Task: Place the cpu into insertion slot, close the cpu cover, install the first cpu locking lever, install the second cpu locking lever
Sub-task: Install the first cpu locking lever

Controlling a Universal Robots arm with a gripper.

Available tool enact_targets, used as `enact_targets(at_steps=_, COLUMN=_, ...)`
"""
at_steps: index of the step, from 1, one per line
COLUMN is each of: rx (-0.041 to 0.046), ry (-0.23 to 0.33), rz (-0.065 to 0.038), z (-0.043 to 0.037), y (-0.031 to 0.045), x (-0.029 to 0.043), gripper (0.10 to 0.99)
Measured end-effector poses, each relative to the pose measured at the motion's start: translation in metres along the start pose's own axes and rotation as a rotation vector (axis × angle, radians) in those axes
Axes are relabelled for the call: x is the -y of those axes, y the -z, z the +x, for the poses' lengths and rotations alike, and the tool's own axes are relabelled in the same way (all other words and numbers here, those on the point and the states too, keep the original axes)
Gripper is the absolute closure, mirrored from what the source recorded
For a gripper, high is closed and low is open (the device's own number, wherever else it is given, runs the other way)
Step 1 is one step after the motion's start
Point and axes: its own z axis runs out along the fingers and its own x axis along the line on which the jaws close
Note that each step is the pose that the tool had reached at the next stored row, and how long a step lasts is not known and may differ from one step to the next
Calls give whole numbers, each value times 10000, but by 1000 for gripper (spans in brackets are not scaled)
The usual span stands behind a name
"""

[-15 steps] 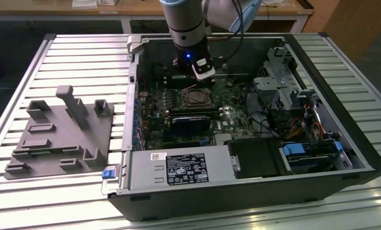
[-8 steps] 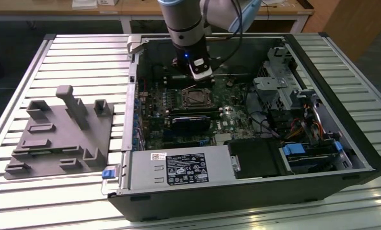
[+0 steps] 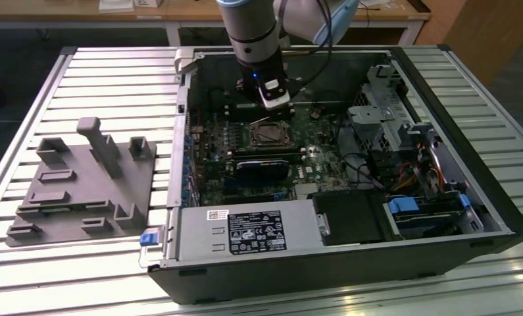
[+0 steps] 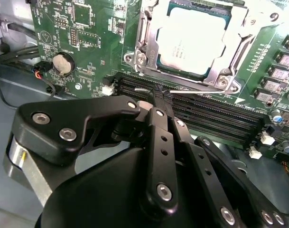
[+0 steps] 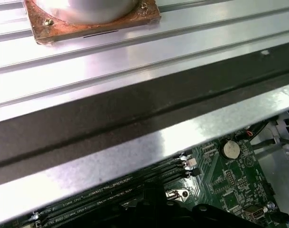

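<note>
The pale silvery square cpu (image 4: pixel 191 40) sits in the black-framed insertion slot (image 3: pixel 266 133) on the green circuit board (image 4: pixel 87 47). The silvery metal cpu cover frame (image 4: pixel 147 40) lies closed over its edges. A thin wire locking lever (image 4: pixel 201 91) runs alongside; whether it is latched is unclear. The black end effector (image 4: pixel 159 100) has its fingers pressed together, tips at that lever.

cpu (image 4: pixel 191 40) face: pale matt metal. cpu cover (image 4: pixel 146 42) framing it: bare shiny metal. Circuit board (image 4: pixel 87 42) at its 9 o'clock glossy green; gripper (image 4: pixel 159 97) links matt black, bright screws.
</note>
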Motion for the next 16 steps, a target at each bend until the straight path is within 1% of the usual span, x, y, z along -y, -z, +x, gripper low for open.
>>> enact_targets(at_steps=9, rx=38, ry=24, rz=83, z=11, y=-49, x=10, gripper=980)
enact_targets(at_steps=16, rx=43, ry=26, rz=90, z=22, y=-77, x=0, gripper=980)
